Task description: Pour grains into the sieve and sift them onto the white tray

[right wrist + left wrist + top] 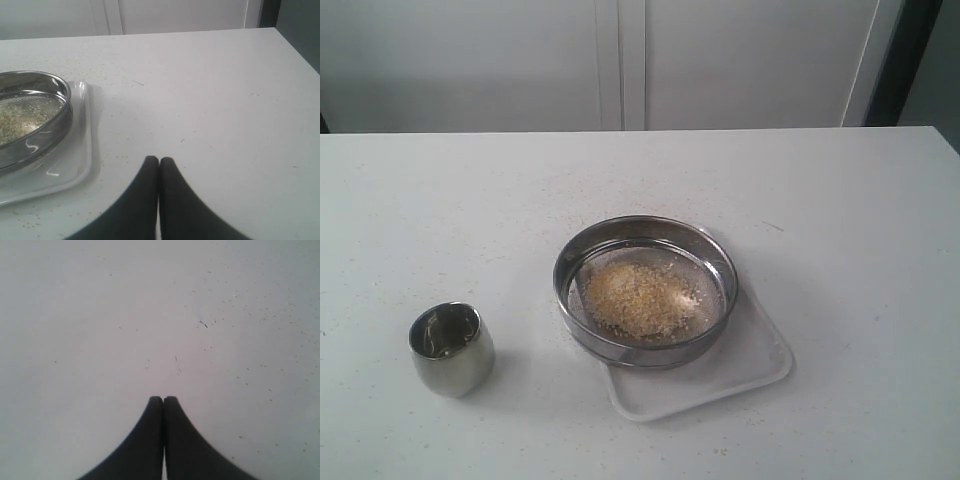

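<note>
The grains (pixel 638 298) already lie as a low heap in the sieve (pixel 642 221), so I judge the pouring done and the sifting next, which turns on who can reach the sieve's rim. In the exterior view the sieve rests on the white tray (pixel 745 372) a little toward 5 o'clock of the table's (pixel 840 220) middle. It is pushed to the tray's 11 o'clock end, leaving bare tray at 4 to 5 o'clock. Being round, the sieve has no long axis to line up with; any part of its wall would do for a grip. The small steel cup (pixel 451 350) stands upright at 8 o'clock of the sieve, well apart from it. Neither arm shows in the exterior view. The right gripper (pixel 159 160) has its fingers pressed together on nothing, above bare table, and its camera shows the sieve and tray close off to one side. The left gripper (pixel 163 399) is likewise closed and empty, over table with only scattered specks. That makes the right arm look the nearer one. It would need to open its fingers before reaching the rim. No brand, label or writing can be read anywhere.
</note>
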